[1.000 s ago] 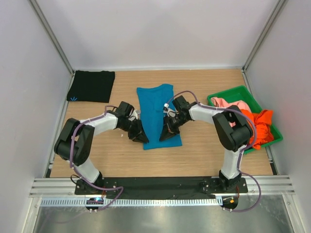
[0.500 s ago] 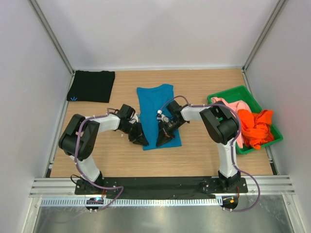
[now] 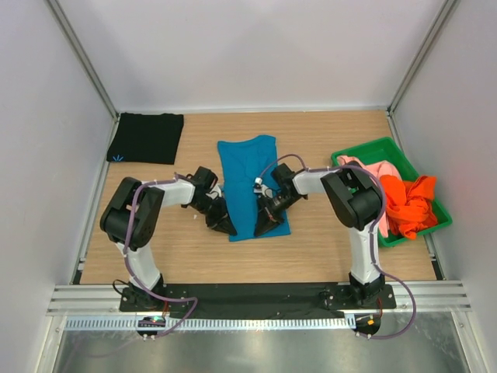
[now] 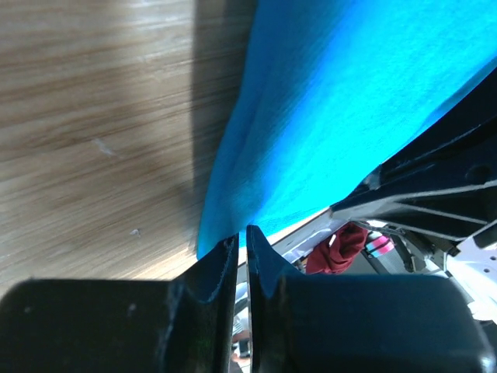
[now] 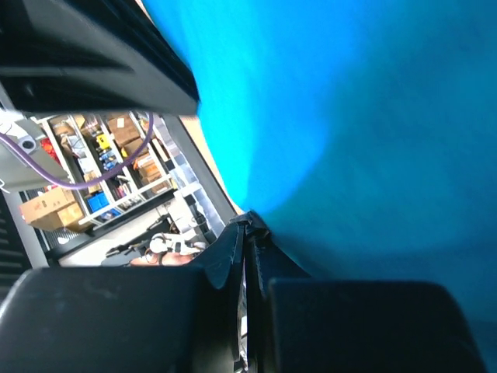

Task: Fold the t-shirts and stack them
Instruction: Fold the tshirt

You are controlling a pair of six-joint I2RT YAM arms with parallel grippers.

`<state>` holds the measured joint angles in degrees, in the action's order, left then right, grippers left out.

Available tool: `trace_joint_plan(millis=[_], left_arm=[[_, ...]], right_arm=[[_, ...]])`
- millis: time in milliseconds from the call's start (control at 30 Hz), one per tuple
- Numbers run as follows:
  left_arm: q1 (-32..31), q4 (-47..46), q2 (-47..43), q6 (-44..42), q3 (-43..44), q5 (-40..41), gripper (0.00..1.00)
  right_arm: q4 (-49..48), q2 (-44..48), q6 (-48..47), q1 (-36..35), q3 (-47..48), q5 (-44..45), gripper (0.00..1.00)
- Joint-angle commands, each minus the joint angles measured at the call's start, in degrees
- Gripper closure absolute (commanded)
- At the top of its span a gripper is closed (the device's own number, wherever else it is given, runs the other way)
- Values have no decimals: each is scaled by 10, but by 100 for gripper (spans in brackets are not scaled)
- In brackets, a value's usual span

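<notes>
The soft teal-blue t-shirt [image 3: 248, 175] lies long and smooth on the wooden worktop [image 3: 326, 249]; left gripper [image 3: 227, 227] pinches the near left corner, right gripper [image 3: 262, 228] the middle of the near hem.

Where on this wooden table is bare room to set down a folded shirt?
The wooden table is bare between the folded black cloth t-shirt and the teal-blue cloth t-shirt, between that and the green plastic tray, and at its near edge, centre. Crowded: the teal hem, pinched by the left fingers and right fingers.
</notes>
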<state>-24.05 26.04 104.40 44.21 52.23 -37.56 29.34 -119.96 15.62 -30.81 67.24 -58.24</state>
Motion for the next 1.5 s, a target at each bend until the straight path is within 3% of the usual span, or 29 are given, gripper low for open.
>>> trace_joint_plan(millis=[0,300,633,867,967,1067,1100,1200,1400,1467], left_arm=[[-1,47,22,-38,6,93,90],[0,60,27,-55,9,108,90],[0,67,22,-78,9,88,90],[0,85,-32,-102,28,34,83],[0,110,-64,-107,55,26,76],[0,131,-82,-120,93,18,71],[0,143,-89,-131,115,27,67],[8,164,-93,-157,147,46,57],[23,178,-98,-173,112,54,44],[23,160,-102,-164,82,51,43]], right_arm=[[23,20,0,26,-47,31,94],[-10,58,15,99,-145,80,94],[-34,143,41,126,-214,91,93],[19,181,39,129,-134,105,91],[11,183,63,131,-92,121,90],[30,168,78,133,-45,172,83],[43,169,85,132,-29,189,71],[68,183,81,132,-14,249,58],[96,240,80,124,-59,277,44],[88,268,91,113,-95,278,44]])
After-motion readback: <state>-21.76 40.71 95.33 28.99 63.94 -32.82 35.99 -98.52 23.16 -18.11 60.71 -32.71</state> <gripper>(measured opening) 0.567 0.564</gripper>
